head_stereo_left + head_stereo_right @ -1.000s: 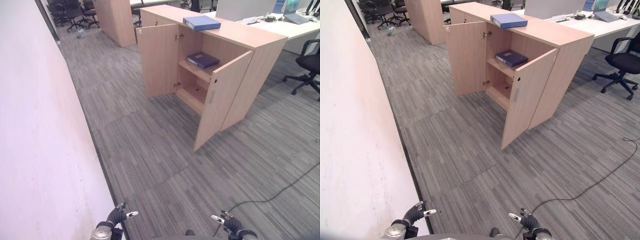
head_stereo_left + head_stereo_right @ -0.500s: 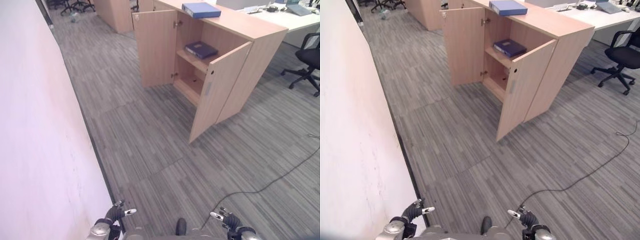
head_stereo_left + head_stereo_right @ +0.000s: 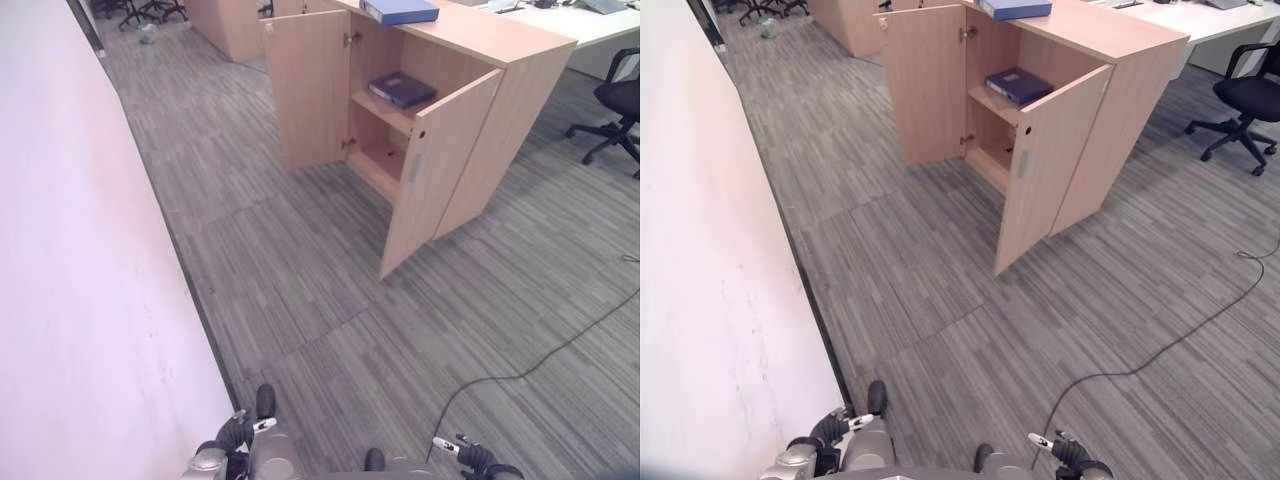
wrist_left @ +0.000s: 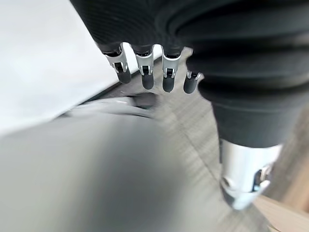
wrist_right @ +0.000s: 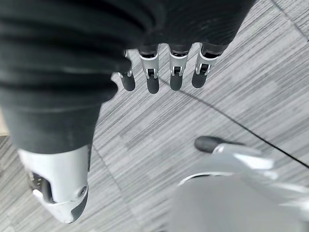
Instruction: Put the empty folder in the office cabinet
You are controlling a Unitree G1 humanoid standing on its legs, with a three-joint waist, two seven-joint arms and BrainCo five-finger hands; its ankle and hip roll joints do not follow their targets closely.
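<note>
On top of the office cabinet (image 3: 480, 40), at about 12 o'clock in the left eye view, lies a blue folder (image 3: 400, 10), flat on the wooden top and partly cut by the upper edge of the view. A second folder, dark blue (image 3: 400, 89), lies flat on the upper shelf (image 3: 390, 112) inside the cabinet, just below the first. Whether either folder is empty cannot be told.

Both cabinet doors stand open: the left door (image 3: 305, 85) swung out toward 11 o'clock, the right door (image 3: 435, 175) swung forward toward 1 o'clock, its lower corner near the carpet. The lower compartment is in plain view and empty apart from a small dark spot on its floor.

Grey striped carpet (image 3: 330, 290) runs from the cabinet to the robot. A white wall (image 3: 90, 300) occupies the side from 7 to 10 o'clock.

The left hand (image 3: 238, 432) shows at 6 to 7 o'clock, well apart from the cabinet; in its wrist view the fingers (image 4: 145, 72) hang straight and relaxed, holding nothing. The right hand (image 3: 462, 455) shows at 5 o'clock; its fingers (image 5: 152, 77) are likewise straight, apart, and empty.

An office chair (image 3: 620, 110) stands at 2 o'clock, beside a white desk (image 3: 590, 20). More chairs (image 3: 140, 8) and another wooden unit (image 3: 225, 25) lie at 11 o'clock.
</note>
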